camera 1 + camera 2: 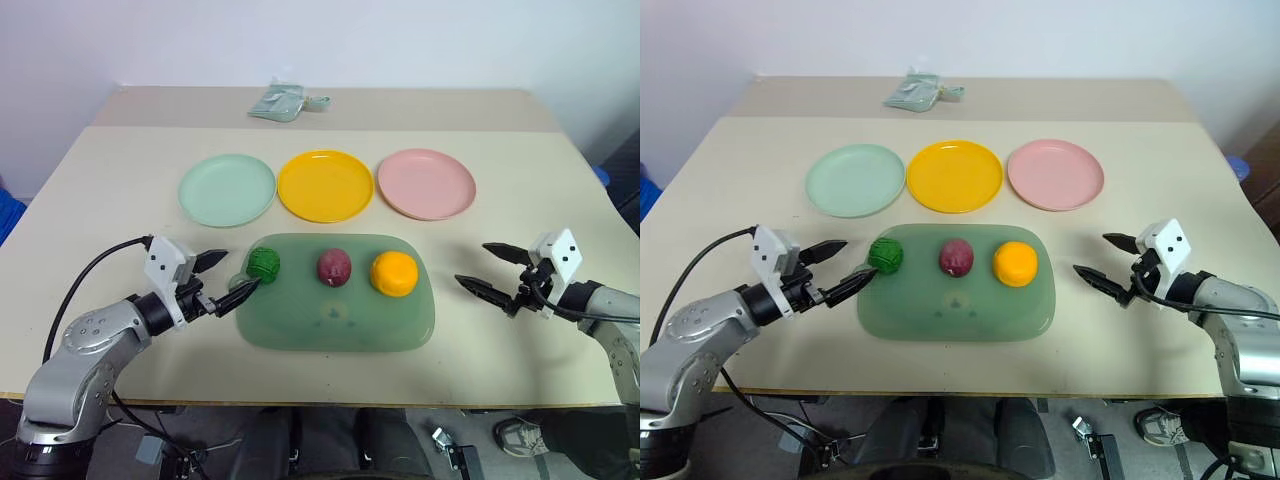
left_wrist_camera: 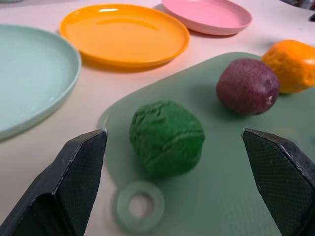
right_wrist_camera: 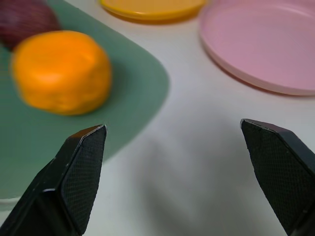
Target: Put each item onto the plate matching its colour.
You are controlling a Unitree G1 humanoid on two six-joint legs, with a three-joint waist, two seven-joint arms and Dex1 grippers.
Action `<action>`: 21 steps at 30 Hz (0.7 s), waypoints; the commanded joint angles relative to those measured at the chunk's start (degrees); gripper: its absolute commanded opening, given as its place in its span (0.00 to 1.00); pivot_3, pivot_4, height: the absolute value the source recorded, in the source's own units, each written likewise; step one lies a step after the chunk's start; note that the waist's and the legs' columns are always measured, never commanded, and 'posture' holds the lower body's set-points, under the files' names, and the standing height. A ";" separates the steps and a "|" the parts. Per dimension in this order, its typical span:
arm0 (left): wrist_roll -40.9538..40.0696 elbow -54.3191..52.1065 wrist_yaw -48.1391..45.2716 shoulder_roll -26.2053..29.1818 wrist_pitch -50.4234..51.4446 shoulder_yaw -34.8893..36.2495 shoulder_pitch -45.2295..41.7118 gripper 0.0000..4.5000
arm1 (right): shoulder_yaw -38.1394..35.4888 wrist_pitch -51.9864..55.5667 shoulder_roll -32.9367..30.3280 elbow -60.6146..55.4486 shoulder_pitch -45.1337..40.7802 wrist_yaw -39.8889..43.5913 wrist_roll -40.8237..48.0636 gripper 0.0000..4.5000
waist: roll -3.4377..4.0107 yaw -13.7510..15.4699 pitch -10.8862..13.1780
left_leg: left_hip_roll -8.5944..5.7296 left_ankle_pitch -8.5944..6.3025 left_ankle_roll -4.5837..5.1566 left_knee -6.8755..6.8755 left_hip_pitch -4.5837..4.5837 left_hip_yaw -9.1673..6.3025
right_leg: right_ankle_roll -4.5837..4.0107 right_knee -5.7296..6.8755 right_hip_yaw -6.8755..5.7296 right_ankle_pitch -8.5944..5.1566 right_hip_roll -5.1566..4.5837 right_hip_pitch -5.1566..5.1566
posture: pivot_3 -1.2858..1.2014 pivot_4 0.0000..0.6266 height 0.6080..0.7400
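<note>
1. The left gripper [image 1: 226, 278] is hovering at the left end of the green tray [image 1: 330, 325], its two black fingers spread wide with nothing between them.
2. The right gripper [image 1: 490, 270] is hanging over bare table [image 1: 100, 190] to the right of the tray, well apart from it, fingers likewise spread and holding nothing.
3. The green ball [image 1: 264, 265] is sitting on the tray's left end, just beyond the left fingertips; whether the nearer fingertip is touching it cannot be told.
4. A small pale ring [image 2: 138, 204] is lying at the tray's edge, just in front of the ball.
5. The purple fruit [image 1: 334, 267] is resting mid-tray, and the orange fruit [image 1: 394, 273] is sitting at the right end, nearest the right gripper.
6. Nothing is standing between either gripper and the tray.
7. Behind the tray, three plates are lying in a row, all bare: the mint plate [image 1: 227, 189] on the left, the yellow plate [image 1: 325, 185] in the middle, the pink plate [image 1: 426, 183] on the right.
8. At the far edge of the table, a small grey-green packet [image 1: 280, 103] is lying.
</note>
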 commanded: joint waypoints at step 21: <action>10.07 13.00 -1.99 -3.75 -6.71 -10.27 -8.76 0.94 | 2.59 10.38 -0.91 -24.10 3.16 -1.59 8.61 0.99 | 0.00 0.13 0.00 | 0.00 -0.01 0.02 0.02 -0.01 -0.03 | 0.03 -0.01 0.00 0.02 -0.01 0.00 | 0.52 0.24 1.00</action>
